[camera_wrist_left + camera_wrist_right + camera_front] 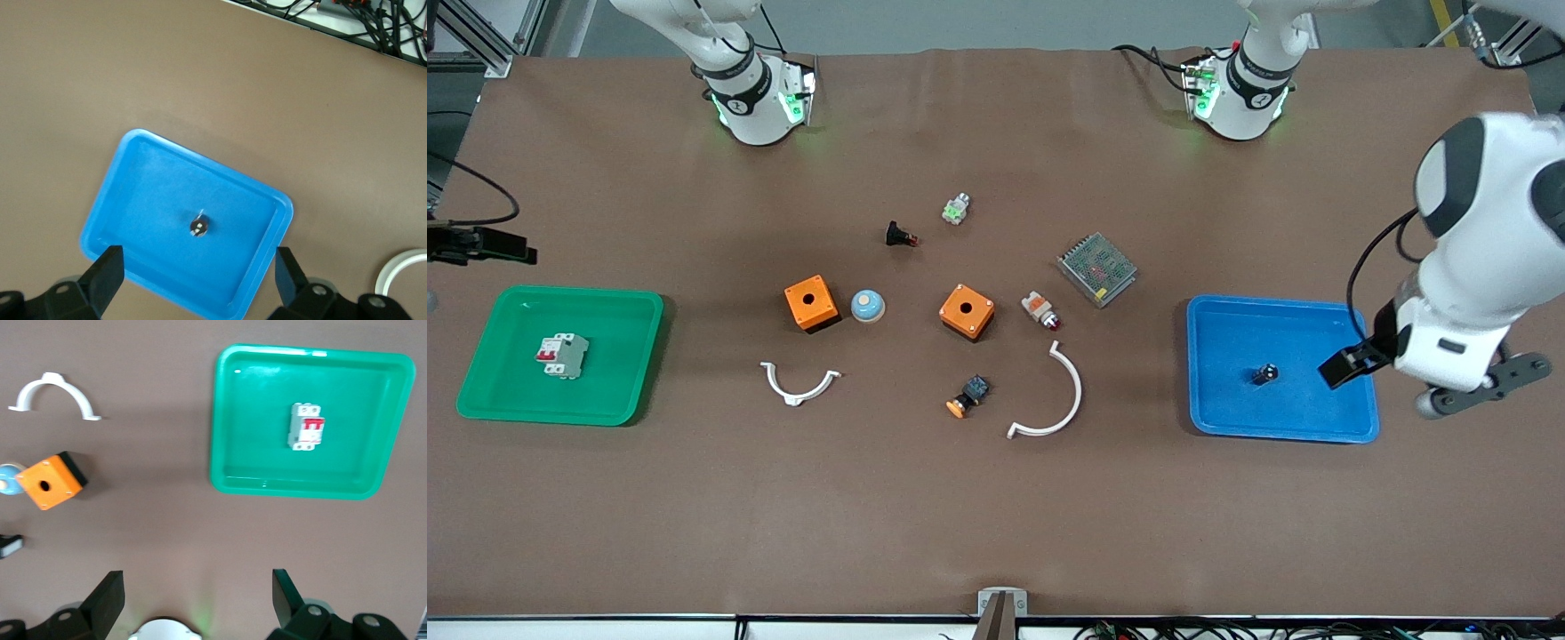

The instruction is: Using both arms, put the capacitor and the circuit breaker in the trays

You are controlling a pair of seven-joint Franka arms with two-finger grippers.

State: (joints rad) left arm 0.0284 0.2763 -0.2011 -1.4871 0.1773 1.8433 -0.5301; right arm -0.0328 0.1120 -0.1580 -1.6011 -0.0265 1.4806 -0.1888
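Black capacitor (199,226) lies between spread left fingers (107,272).

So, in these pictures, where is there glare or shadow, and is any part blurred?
Front view: green lights glow on both arm bases; the orange boxes cast short dark shadows. Right wrist view: white glare streaks on the green tray rim, and the circuit breaker looks slightly soft. Left wrist view: even light, the capacitor in the blue tray is sharp.
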